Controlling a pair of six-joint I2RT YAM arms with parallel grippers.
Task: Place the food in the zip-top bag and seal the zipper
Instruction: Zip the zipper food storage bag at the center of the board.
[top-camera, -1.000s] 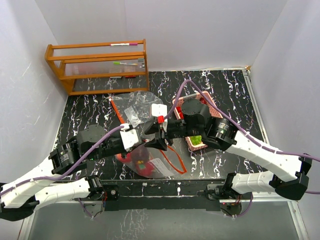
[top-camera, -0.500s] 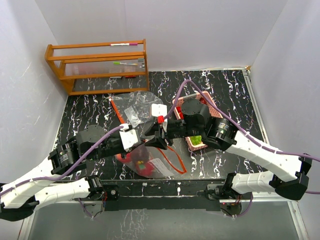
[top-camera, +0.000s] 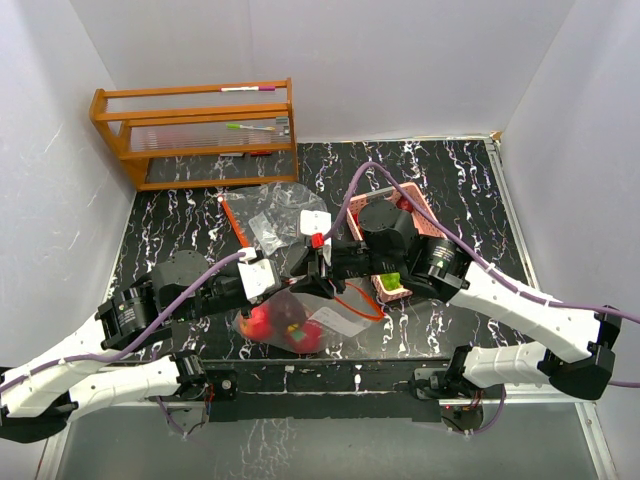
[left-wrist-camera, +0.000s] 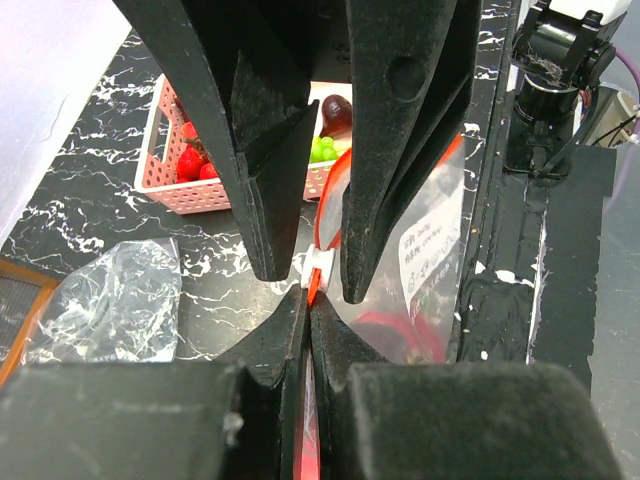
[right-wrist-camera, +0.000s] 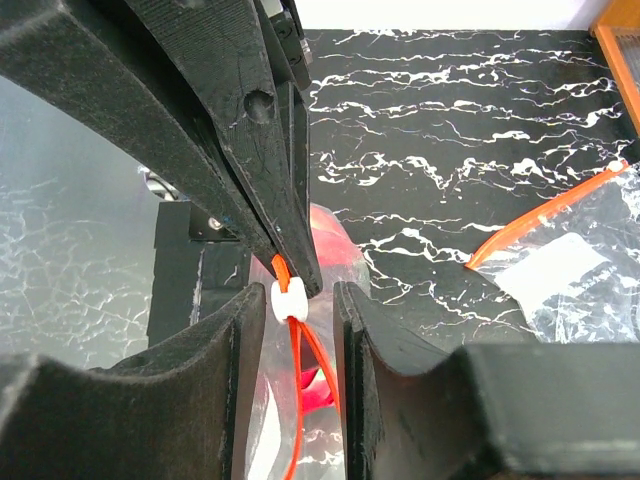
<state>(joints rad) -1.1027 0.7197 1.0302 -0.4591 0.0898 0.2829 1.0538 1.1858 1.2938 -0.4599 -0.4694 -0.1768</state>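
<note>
Since a second ago the right jaws have narrowed around the white slider (right-wrist-camera: 288, 298), and the zip-top bag (top-camera: 335, 318) has slumped flatter on the counter (top-camera: 180, 215); its orange zipper track (top-camera: 362, 300), which trailed down to the right, now loops up close to the pink basket (left-wrist-camera: 190, 195); the right jaws stand narrow with the slider between them and a sliver of gap on one side, not clamped; the left jaws are pinched tight on the zipper track just beside the slider

I count two bags, one basket and one wooden rack (top-camera: 195, 135); the second bag (top-camera: 275, 210) lies crumpled farther back

The worked bag holds red fruit (top-camera: 262, 322) near the counter's front edge; I cannot count them through the plastic; the basket holds one bunch of green grapes (left-wrist-camera: 320, 150), one dark purple-red fruit (left-wrist-camera: 336, 113) and a cluster of red pieces (left-wrist-camera: 192, 160)
</note>
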